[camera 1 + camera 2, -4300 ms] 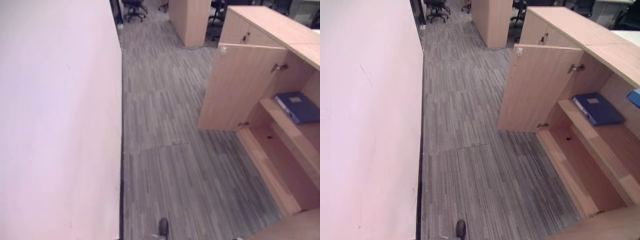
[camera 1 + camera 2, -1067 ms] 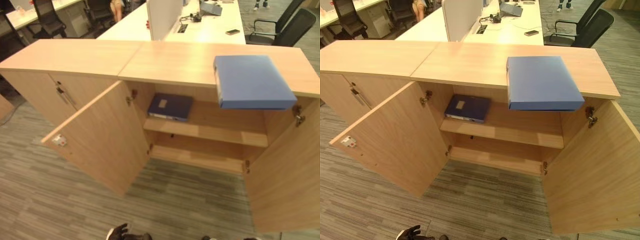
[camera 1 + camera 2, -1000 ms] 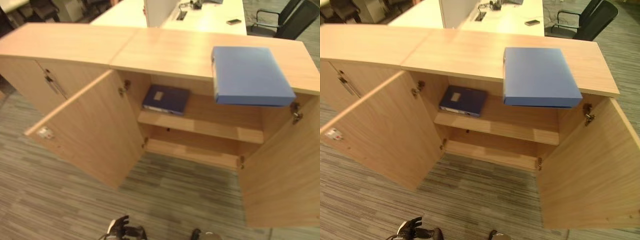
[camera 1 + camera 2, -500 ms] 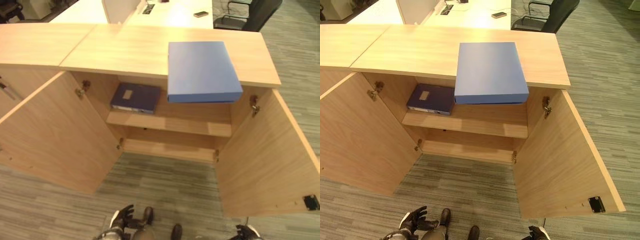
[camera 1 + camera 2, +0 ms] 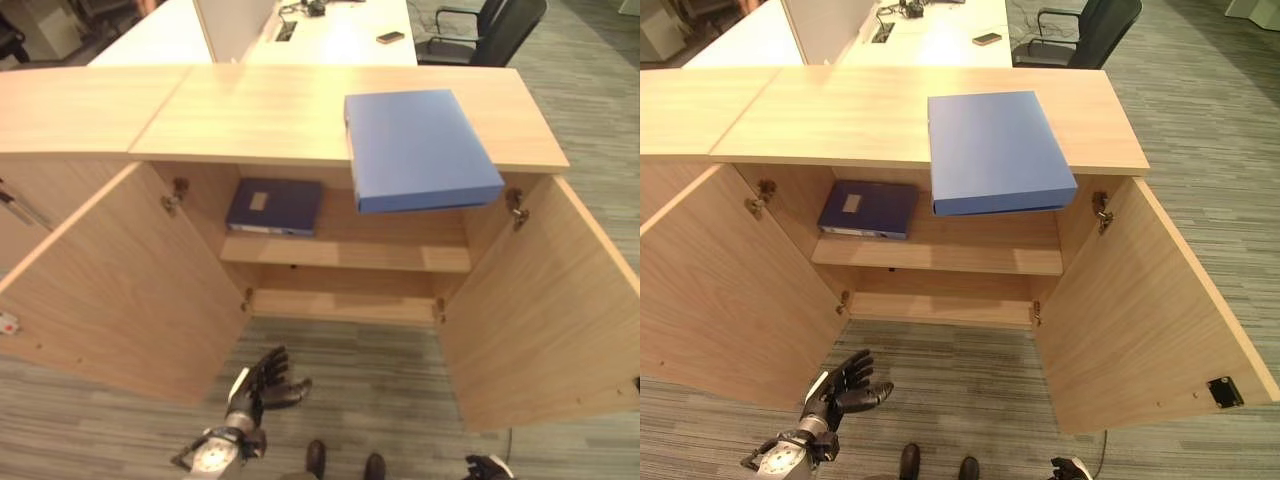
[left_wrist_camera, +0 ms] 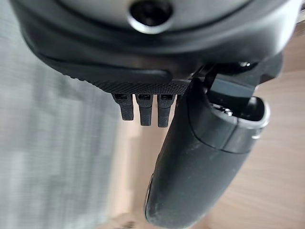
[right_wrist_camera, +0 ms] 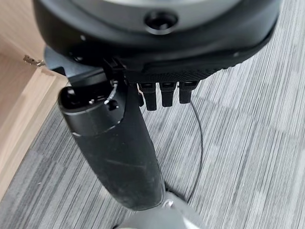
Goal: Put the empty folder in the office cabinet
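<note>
From the left eye view, the blue folder [image 5: 420,148] lies flat on the cabinet [image 5: 250,110] top, overhanging its front edge above the open shelves. In the right eye view, the left robot hand [image 5: 845,388] hangs low, fingers spread, empty. Right wrist view: the right robot hand [image 7: 114,152] looks relaxed. The folder seems light and stiff; take the overhanging edge.

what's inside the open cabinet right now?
A dark blue folder lies flat at the left of the cabinet's upper shelf. The light blue folder overhanging the top hides part of that shelf.
</note>
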Controlling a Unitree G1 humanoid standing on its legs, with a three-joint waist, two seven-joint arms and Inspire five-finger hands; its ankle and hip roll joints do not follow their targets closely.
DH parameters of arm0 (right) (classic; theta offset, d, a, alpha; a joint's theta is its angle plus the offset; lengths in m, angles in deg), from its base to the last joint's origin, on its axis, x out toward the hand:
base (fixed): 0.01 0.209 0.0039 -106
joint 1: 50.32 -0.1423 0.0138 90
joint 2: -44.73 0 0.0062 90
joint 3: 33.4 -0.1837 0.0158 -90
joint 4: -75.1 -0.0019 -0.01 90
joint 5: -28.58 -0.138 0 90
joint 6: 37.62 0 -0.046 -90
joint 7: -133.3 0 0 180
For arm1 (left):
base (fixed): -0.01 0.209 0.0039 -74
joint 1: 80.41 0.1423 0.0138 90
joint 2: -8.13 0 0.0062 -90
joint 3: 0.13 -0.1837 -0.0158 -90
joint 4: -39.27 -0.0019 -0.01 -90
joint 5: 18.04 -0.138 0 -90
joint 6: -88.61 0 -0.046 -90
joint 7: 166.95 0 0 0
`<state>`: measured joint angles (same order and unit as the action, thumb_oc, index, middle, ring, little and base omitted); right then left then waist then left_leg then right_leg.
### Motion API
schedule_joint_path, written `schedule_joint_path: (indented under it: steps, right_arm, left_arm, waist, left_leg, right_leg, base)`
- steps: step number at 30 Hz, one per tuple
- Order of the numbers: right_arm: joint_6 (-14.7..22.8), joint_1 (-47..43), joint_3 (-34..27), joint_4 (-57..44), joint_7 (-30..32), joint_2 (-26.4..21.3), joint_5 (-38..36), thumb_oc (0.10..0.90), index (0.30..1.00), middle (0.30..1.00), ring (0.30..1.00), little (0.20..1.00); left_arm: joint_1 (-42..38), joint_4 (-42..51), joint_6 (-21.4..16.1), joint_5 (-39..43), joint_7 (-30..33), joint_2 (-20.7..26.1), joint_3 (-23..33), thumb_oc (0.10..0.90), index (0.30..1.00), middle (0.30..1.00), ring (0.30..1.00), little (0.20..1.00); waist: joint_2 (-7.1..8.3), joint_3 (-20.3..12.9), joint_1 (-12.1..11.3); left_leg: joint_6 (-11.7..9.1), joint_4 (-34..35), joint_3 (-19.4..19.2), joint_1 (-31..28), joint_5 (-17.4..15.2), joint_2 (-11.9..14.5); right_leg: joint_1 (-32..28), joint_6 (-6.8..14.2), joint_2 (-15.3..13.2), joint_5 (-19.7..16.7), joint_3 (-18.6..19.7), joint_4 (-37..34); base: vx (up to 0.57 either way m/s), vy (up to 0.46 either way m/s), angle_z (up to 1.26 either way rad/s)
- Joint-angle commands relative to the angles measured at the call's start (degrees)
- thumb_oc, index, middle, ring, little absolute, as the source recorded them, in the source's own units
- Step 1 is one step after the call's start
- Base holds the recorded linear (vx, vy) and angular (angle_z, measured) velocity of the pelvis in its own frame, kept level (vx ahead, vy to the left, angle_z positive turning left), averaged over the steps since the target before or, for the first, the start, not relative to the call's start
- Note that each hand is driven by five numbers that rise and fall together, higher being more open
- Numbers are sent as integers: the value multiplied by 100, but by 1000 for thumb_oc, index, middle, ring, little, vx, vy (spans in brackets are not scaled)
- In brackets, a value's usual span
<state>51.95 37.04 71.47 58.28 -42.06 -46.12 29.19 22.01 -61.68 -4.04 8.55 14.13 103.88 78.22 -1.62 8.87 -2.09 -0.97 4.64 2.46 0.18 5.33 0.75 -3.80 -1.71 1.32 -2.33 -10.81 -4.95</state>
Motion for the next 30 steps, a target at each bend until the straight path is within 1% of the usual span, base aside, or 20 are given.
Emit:
schedule_joint_path:
  steps: [1,3,4,5,6,9,10,12,13,16,17,19,21,23,24,26,27,28,29,30]
  right_arm:
    - [-11,147,7,-19,49,-133,95,800,900,900,900,900]
    - [23,240,32,-41,84,4,107,800,900,900,900,900]
    - [44,282,75,-54,109,65,121,800,900,900,900,900]
    - [52,304,106,-83,115,98,138,800,900,900,900,900]
    - [68,316,192,-88,158,173,203,800,900,900,900,900]
    - [58,220,309,8,227,256,237,800,900,900,900,900]
    - [59,133,404,67,257,295,261,800,900,900,900,900]
    - [69,103,444,89,262,304,274,800,900,900,900,900]
    - [88,98,488,48,273,294,295,800,900,900,900,900]
    - [89,104,576,46,304,309,338,800,900,900,900,900]
    - [71,87,672,96,323,322,347,800,900,900,900,900]
    - [73,82,643,100,325,325,344,800,900,900,900,900]
    - [51,38,728,129,344,278,325,800,900,900,900,900]
    - [43,-12,738,138,357,253,319,800,900,900,900,900]
    - [41,-32,747,142,366,243,317,800,900,900,900,900]
    - [35,-87,842,153,377,215,308,800,900,900,900,900]
    - [36,-91,829,152,378,216,305,800,900,900,900,900]
    - [33,-103,842,150,382,211,301,800,900,900,900,900]
    - [33,-131,893,154,395,189,295,800,900,900,900,900]
    - [34,-136,879,153,396,192,292,800,900,900,900,900]
  left_arm:
    - [15,1940,-719,-812,278,649,973,800,900,900,900,900]
    - [-76,2468,-945,-2266,931,959,1497,800,900,900,900,900]
    - [-170,2643,-995,-2861,1277,1052,1687,800,900,900,900,900]
    - [-226,2750,-1004,-3269,1497,1111,1818,800,900,900,900,900]
    - [-385,2909,-979,-4019,1845,1199,1977,800,900,900,900,900]
    - [-865,2889,-950,-4955,2255,1508,1862,800,900,900,900,900]
    - [-1293,3021,-1072,-5443,2306,1739,1532,800,900,900,900,900]
    - [-1480,3220,-1146,-5630,2279,1833,1304,800,900,900,900,900]
    - [-1628,3414,-1220,-5747,2200,1925,1080,800,900,900,900,900]
    - [-1912,3503,-1257,-5832,2135,1976,680,800,900,900,900,900]
    - [-2375,3362,-1215,-5934,2083,1945,221,800,900,900,900,900]
    - [-2451,3302,-1215,-5947,2108,1938,157,800,900,900,900,900]
    - [-3193,3013,-1186,-6009,1935,1843,-530,800,900,900,900,900]
    - [-3682,2845,-1191,-6088,1872,1784,-918,800,900,900,900,900]
    - [-3880,2757,-1176,-6144,1863,1742,-1071,800,900,900,900,900]
    - [-4623,2254,-1076,-6506,1859,1583,-1660,800,900,900,900,900]
    - [-4666,2208,-1077,-6520,1883,1565,-1694,800,900,900,900,900]
    - [-4820,2065,-1046,-6624,1902,1515,-1825,800,900,900,900,900]
    - [-5152,1748,-943,-6843,1916,1415,-2078,800,900,900,900,900]
    - [-5198,1696,-942,-6858,1945,1392,-2114,800,900,900,900,900]
  waist:
    - [297,-313,-137]
    - [365,-339,-162]
    - [388,-352,-178]
    - [410,-369,-181]
    - [465,-398,-178]
    - [502,-447,-158]
    - [510,-489,-124]
    - [509,-523,-91]
    - [515,-556,-50]
    - [516,-591,-4]
    - [514,-636,73]
    - [515,-626,49]
    - [492,-682,177]
    - [483,-686,213]
    - [479,-679,229]
    - [447,-732,321]
    - [452,-714,310]
    - [448,-722,329]
    - [425,-748,388]
    - [431,-728,377]
  left_leg:
    - [-78,36,-37,-30,-517,4]
    - [-104,36,-26,-64,-546,13]
    - [-123,36,-34,-97,-593,23]
    - [-130,36,-34,-80,-563,19]
    - [-150,36,-56,-110,-580,32]
    - [-169,36,-74,-162,-607,41]
    - [-167,36,-110,-206,-640,35]
    - [-167,36,-138,-259,-664,42]
    - [-166,36,-172,-295,-686,57]
    - [-159,36,-212,-327,-710,66]
    - [-155,36,-249,-344,-721,62]
    - [-155,36,-246,-342,-722,62]
    - [-150,36,-269,-375,-739,71]
    - [-147,36,-282,-381,-748,75]
    - [-141,36,-307,-360,-689,74]
    - [-136,36,-341,-409,-768,79]
    - [-133,36,-349,-388,-717,75]
    - [-131,36,-358,-397,-724,75]
    - [-132,36,-370,-436,-781,83]
    - [-129,36,-376,-416,-730,79]
  right_leg:
    - [-69,763,-581,338,137,-5]
    - [-95,767,-578,350,142,-5]
    - [-133,772,-570,386,137,-5]
    - [-116,772,-571,366,134,-5]
    - [-145,779,-575,370,126,-5]
    - [-188,793,-583,368,127,-5]
    - [-224,799,-594,357,123,-5]
    - [-245,803,-598,356,139,-5]
    - [-253,808,-599,352,161,-5]
    - [-258,814,-597,348,195,-5]
    - [-267,815,-591,347,224,-5]
    - [-266,815,-591,348,221,-5]
    - [-273,817,-593,337,259,-5]
    - [-270,819,-591,333,279,-5]
    - [-241,813,-598,281,279,-5]
    - [-256,825,-589,326,330,-5]
    - [-237,819,-593,284,323,-5]
    - [-241,820,-592,286,330,-5]
    - [-269,829,-589,330,351,-5]
    - [-250,822,-592,288,343,-5]
  base:
    - [26,-4,-8]
    - [35,-16,-2]
    - [0,0,0]
    - [15,-31,3]
    - [0,-31,2]
    - [6,-11,1]
    - [0,0,0]
    - [15,3,-5]
    - [21,5,-9]
    - [3,4,-11]
    - [-4,4,-17]
    - [1,4,-11]
    - [6,8,-4]
    - [-15,7,0]
    - [0,0,0]
    - [5,8,-3]
    - [-20,9,-6]
    - [9,7,-19]
    - [9,7,-21]
    - [5,8,-15]
